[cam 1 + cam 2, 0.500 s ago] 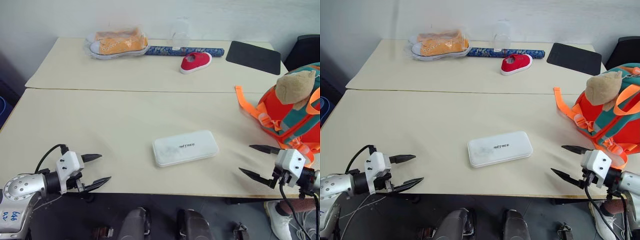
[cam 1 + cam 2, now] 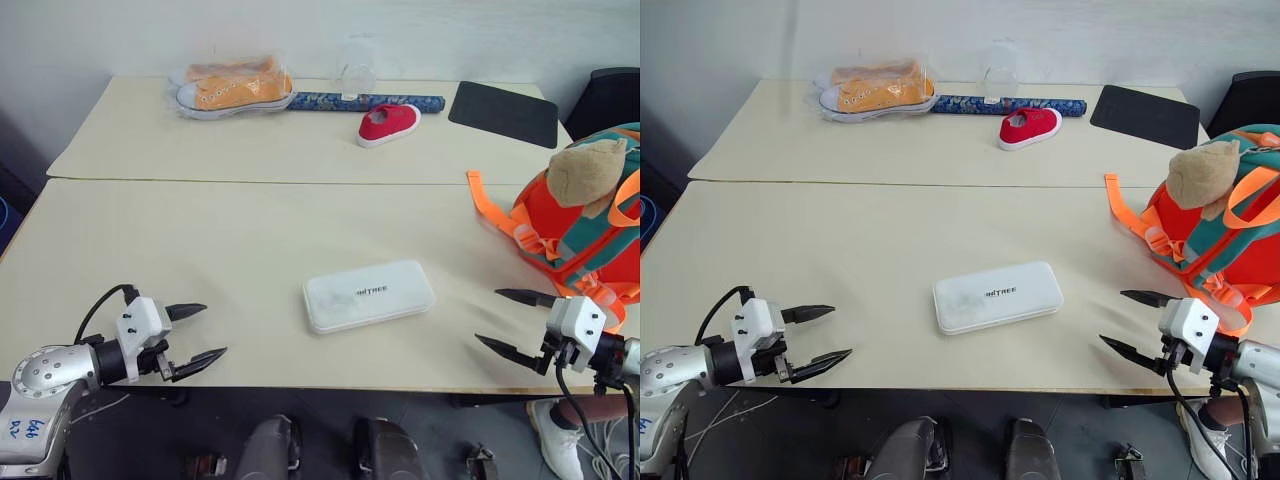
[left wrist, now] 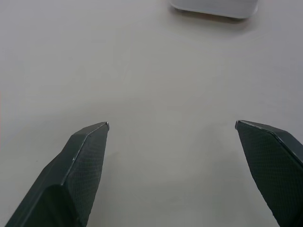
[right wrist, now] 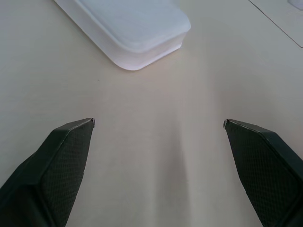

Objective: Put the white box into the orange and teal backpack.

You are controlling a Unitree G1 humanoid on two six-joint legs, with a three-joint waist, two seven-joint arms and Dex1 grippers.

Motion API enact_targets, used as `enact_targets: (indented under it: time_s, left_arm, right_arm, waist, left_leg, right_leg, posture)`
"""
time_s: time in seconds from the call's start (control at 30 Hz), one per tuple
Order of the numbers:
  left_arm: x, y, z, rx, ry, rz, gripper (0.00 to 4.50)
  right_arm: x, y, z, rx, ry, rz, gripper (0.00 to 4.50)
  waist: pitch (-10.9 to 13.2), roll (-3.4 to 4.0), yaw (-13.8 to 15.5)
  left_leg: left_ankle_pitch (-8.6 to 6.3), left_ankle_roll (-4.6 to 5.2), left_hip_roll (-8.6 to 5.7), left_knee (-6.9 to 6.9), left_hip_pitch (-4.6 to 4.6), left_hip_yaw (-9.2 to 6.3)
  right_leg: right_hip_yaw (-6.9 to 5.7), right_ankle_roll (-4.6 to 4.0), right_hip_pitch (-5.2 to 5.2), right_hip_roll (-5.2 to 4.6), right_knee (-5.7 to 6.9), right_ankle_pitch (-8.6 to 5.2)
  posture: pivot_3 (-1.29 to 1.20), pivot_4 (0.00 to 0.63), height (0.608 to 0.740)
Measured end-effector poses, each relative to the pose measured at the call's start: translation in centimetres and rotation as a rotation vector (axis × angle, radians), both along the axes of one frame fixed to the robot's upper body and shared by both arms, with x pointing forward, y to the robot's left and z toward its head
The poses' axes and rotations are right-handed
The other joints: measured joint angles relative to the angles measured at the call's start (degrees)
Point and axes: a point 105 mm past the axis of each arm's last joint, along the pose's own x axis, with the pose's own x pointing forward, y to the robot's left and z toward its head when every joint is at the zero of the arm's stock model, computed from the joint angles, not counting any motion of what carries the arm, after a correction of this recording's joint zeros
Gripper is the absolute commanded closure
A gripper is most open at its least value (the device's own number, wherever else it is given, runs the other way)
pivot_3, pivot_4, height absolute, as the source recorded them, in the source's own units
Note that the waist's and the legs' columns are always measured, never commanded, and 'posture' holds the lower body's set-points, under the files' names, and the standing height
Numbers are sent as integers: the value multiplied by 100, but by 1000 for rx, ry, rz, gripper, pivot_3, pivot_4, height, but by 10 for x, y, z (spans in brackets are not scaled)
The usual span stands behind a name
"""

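Note:
The white box point(image 2: 369, 294) lies flat on the near table, close to its front edge, small dark lettering on its lid. At the table's right edge sits the orange and teal backpack point(image 2: 580, 222), upright, a tan plush toy point(image 2: 590, 170) on top and an orange strap trailing left. My left gripper point(image 2: 197, 333) hovers open at the front left edge, pointing toward the box, well apart from it. Open too, my right gripper point(image 2: 508, 321) is at the front right, just below the backpack, aimed at the box's end point(image 4: 137, 33). Nothing sits between either pair of fingers.
On the far table lie an orange sneaker point(image 2: 235, 88) in a clear wrap, a red shoe point(image 2: 390, 123), a blue patterned roll point(image 2: 370, 101), a clear cup point(image 2: 358, 70) and a black pad point(image 2: 503, 113). A seam point(image 2: 260, 181) separates the two tables.
My left gripper has edged slightly right toward the box. The right gripper and the box are where they were.

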Motion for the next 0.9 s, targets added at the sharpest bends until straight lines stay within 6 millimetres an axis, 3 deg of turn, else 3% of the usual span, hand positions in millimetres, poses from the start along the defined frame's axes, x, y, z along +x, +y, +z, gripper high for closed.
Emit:
enact_targets:
  time_s: [0.03,0.13,0.23,0.43,0.5,0.6,0.67,0.9]
  left_arm:
    - [0,-3,2,-12,0,-6,0]
    - [-1,-18,5,-34,-1,-50,598]
    - [2,-37,5,-49,-12,-102,1491]
    - [11,-58,2,-14,-26,-162,3485]
    - [12,-61,0,-8,-23,-172,3724]
    - [20,-82,1,-18,-43,-214,4500]
    - [18,-85,-4,-20,-13,-224,4500]
    - [35,-111,-1,-31,-33,-268,4500]
  right_arm:
    - [4,2,3,16,-9,-9,23]
    - [18,14,13,44,-38,-6,0]
    - [30,21,19,32,-60,-9,616]
    - [46,26,8,-21,-39,-10,2781]
    - [47,26,3,-26,-27,-13,3009]
    - [65,35,-12,-59,-25,-16,4100]
    - [66,37,-18,-62,-14,-9,4463]
    - [73,53,-18,-68,-29,34,4463]
  waist:
    - [0,0,-3]
    - [-1,4,-1]
    - [0,5,12]
    - [0,5,15]
    - [0,6,7]
    - [0,5,-16]
    - [0,6,-11]
    - [-1,4,0]
  left_leg:
    - [0,0,0,1,0,0]
    - [1,-1,0,2,0,0]
    - [2,-3,0,2,-1,-1]
    - [3,-2,-1,4,-2,2]
    - [4,0,-1,3,-3,2]
    - [8,0,-1,18,2,5]
    - [12,0,-1,14,1,5]
    - [14,0,0,22,2,1]
  right_leg:
    - [0,0,0,0,1,0]
    - [1,0,0,0,3,0]
    - [-3,0,0,1,2,0]
    - [-6,0,2,4,2,0]
    - [-8,0,2,6,2,0]
    - [-5,2,5,8,21,1]
    - [-6,2,2,10,22,1]
    - [-8,2,7,11,27,1]
  posture:
    - [0,150,740]
    - [0,150,740]
    - [0,150,740]
    - [0,150,740]
    - [0,150,740]
    - [0,150,740]
    - [0,150,740]
    - [0,150,740]
